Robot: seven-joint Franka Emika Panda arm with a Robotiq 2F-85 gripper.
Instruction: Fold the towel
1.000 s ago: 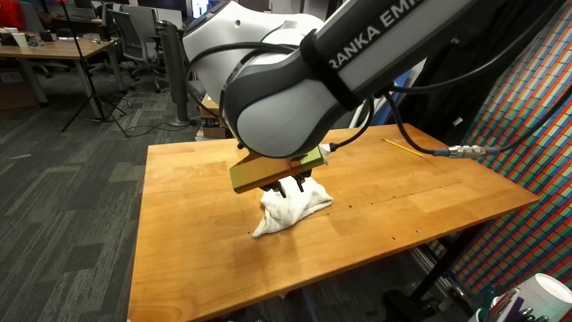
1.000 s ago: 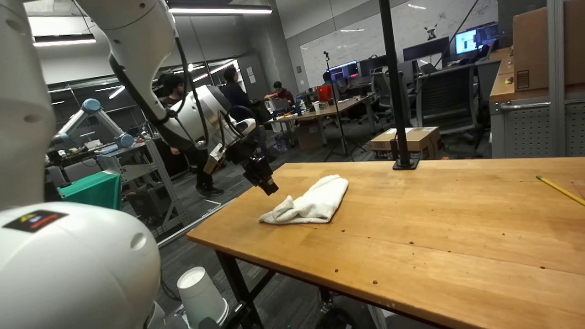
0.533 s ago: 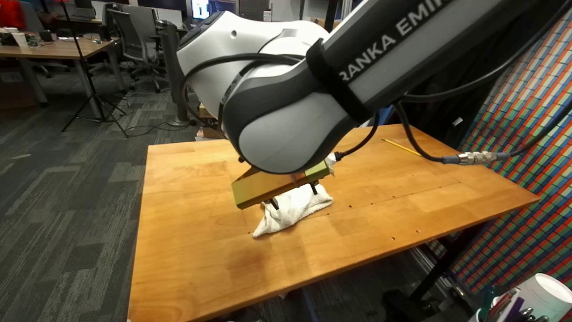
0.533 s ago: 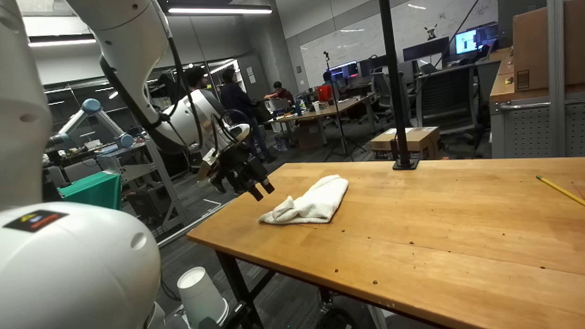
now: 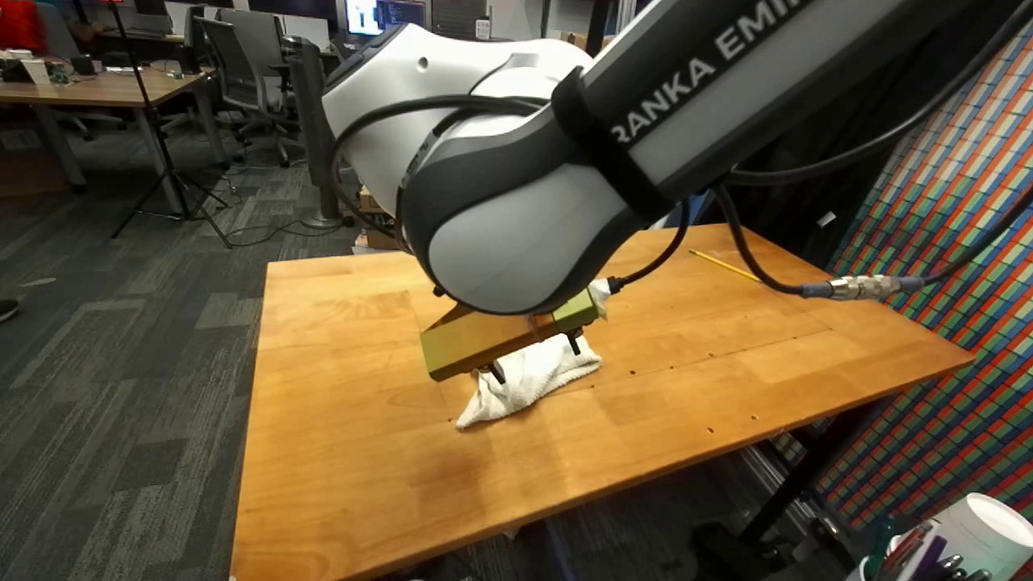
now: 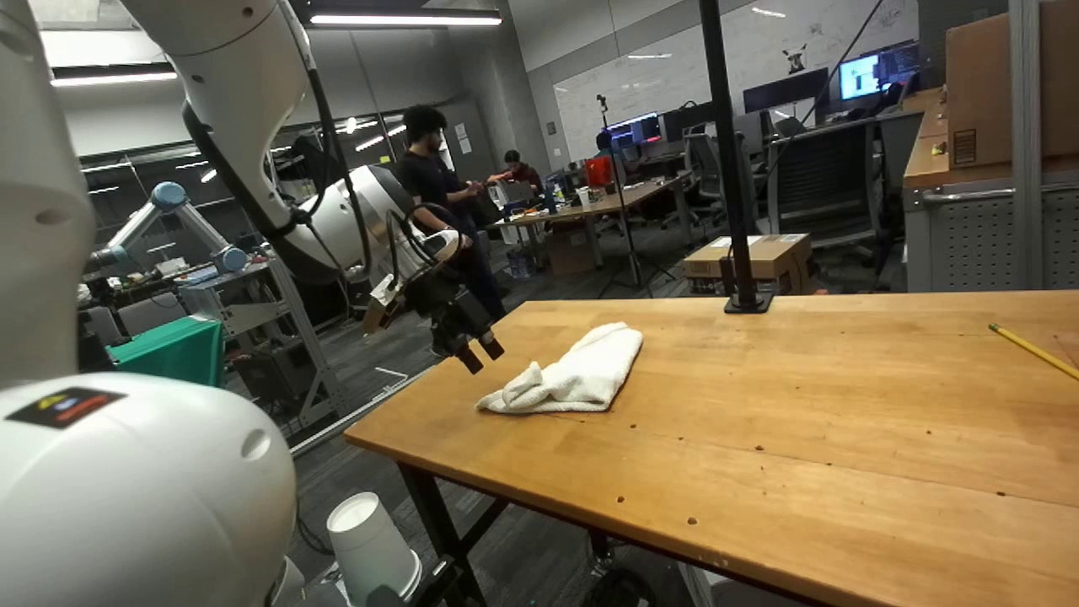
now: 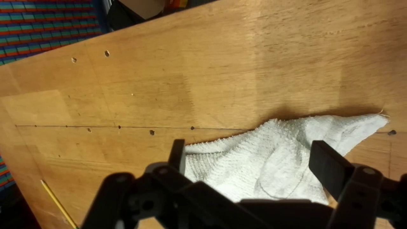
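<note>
While the gripper (image 6: 480, 352) hangs spread wide and holds nothing, treat this step as alignment for a grasp. The towel (image 6: 582, 371) lies loosely bunched on the left part of the table (image 6: 877, 489) in an exterior view, its narrow corner pointing left beside a raised crumple; that shape suggests that a neat fold is not yet made. In the wrist view, the fingertips (image 7: 329, 167) frame the towel's bunched middle from left and right, presumably so that your pinch can gather a ridge of fabric between them. They appear apart from the towel, above it: this clearance should let you correct position without dragging it. Lower before you close, or the pinch will probably miss. Expect loose layers to slip or separate. In both exterior views, the pencil (image 6: 1033, 350) lies to the right, well apart from the towel, and should not obstruct the fold.
</note>
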